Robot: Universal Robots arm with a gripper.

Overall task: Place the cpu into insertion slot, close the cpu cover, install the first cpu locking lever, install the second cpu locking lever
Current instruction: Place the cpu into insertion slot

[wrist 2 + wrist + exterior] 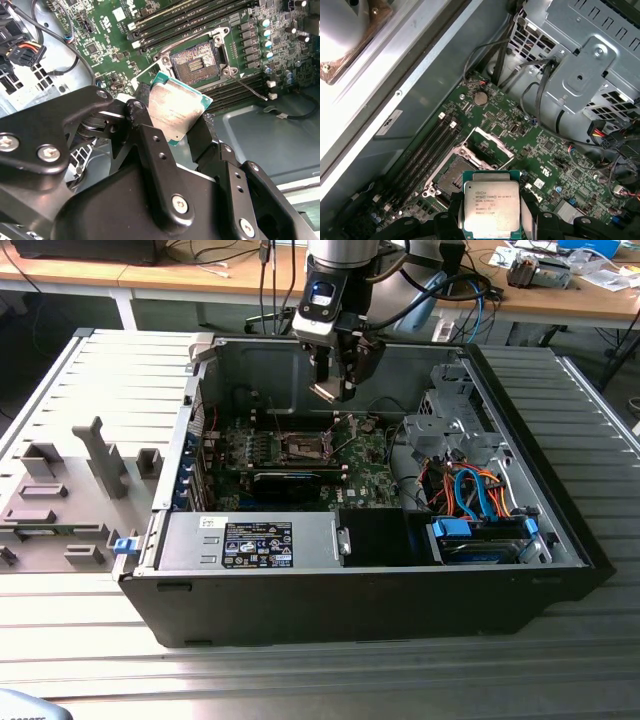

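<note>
One small flat square cpu with a silvery-grey metal top and green edge (491, 207) bears several lines of dark print in the first wrist view. In the exterior view, a black-and-white printed sticker (258, 543) sits on the grey metal box at the case's front. The arm reaches down into the open black computer case (350, 610). Its black gripper (335, 390) is clamped on the cpu, holding it above the uncovered square socket (197, 62) on the green motherboard (110, 35), apart from it.
</note>
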